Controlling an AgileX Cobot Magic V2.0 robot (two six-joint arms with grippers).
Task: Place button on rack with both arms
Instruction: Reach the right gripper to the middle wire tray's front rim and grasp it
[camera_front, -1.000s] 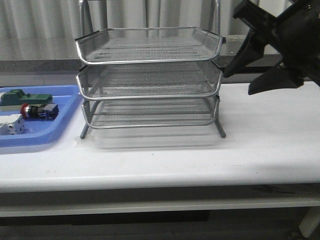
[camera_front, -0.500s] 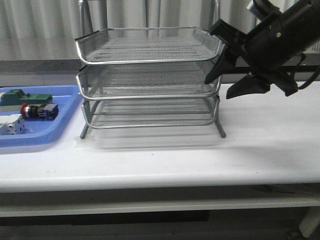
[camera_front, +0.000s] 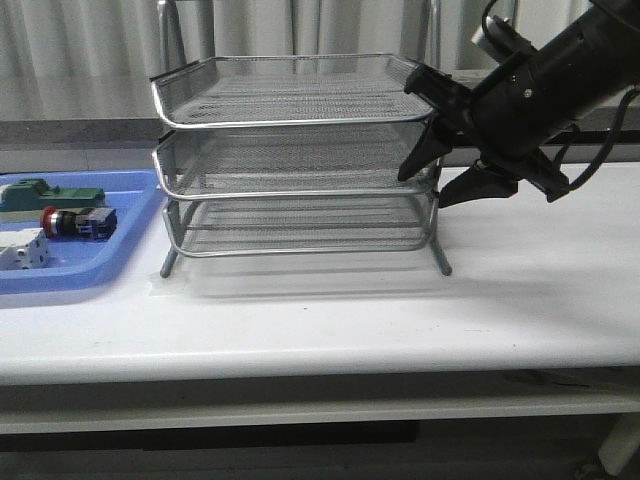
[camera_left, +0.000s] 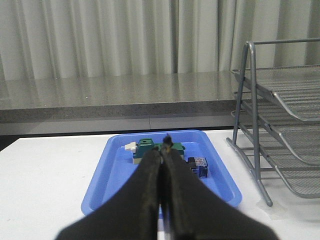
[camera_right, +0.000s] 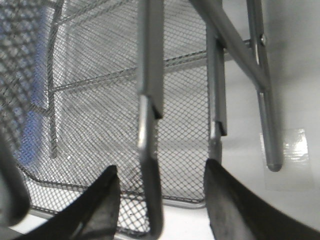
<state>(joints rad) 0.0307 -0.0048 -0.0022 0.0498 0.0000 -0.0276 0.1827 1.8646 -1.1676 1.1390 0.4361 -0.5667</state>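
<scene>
The button (camera_front: 76, 221), with a red head and blue rear, lies in the blue tray (camera_front: 70, 272) at the left. In the left wrist view only its blue rear (camera_left: 198, 166) shows past my fingers. My left gripper (camera_left: 163, 150) is shut and empty, above and short of the tray; the front view does not show it. The silver three-tier rack (camera_front: 300, 150) stands mid-table. My right gripper (camera_front: 425, 188) is open at the rack's right side, level with the middle tier. In the right wrist view the gripper (camera_right: 161, 170) has a rim wire of the rack (camera_right: 149, 150) between its open jaws.
A green block (camera_front: 52, 195) and a white block (camera_front: 22, 252) share the blue tray with the button. The green block (camera_left: 150, 147) also shows in the left wrist view. A grey ledge (camera_front: 70, 132) and curtains run behind the table. The rack's legs (camera_front: 441, 258) stand on the white table.
My right arm has swung left and down from the upper right until its open jaws reach the rack's right side. The button and tray have not moved.
</scene>
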